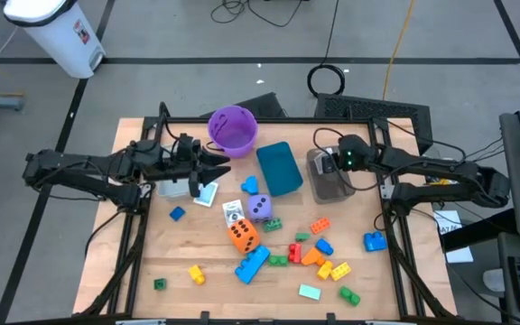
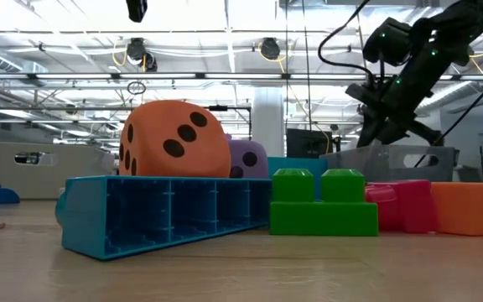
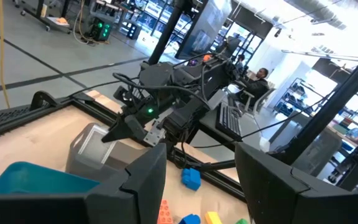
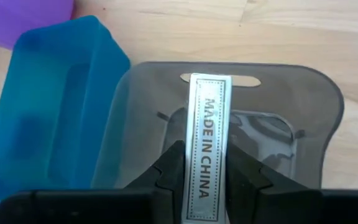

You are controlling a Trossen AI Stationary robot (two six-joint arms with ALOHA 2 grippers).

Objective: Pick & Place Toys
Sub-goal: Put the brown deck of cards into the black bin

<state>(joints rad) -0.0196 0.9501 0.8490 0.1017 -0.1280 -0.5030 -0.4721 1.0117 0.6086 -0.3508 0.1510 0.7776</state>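
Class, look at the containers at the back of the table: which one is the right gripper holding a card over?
The grey bin: the right gripper pinches a card above it. The teal bin and purple bucket lie to its side.

A grey floor [image 1: 197,45] with dark lines surrounds the wooden table [image 1: 215,289]. A white bin [image 1: 57,32] stands at the upper left of the high view, and black and yellow cables [image 1: 332,54] trail across the top. In the low view, ceiling trusses [image 2: 183,75] and round lamps [image 2: 268,48] fill the upper half. A seated person [image 3: 260,78] shows beyond desks at the left wrist view's upper right.
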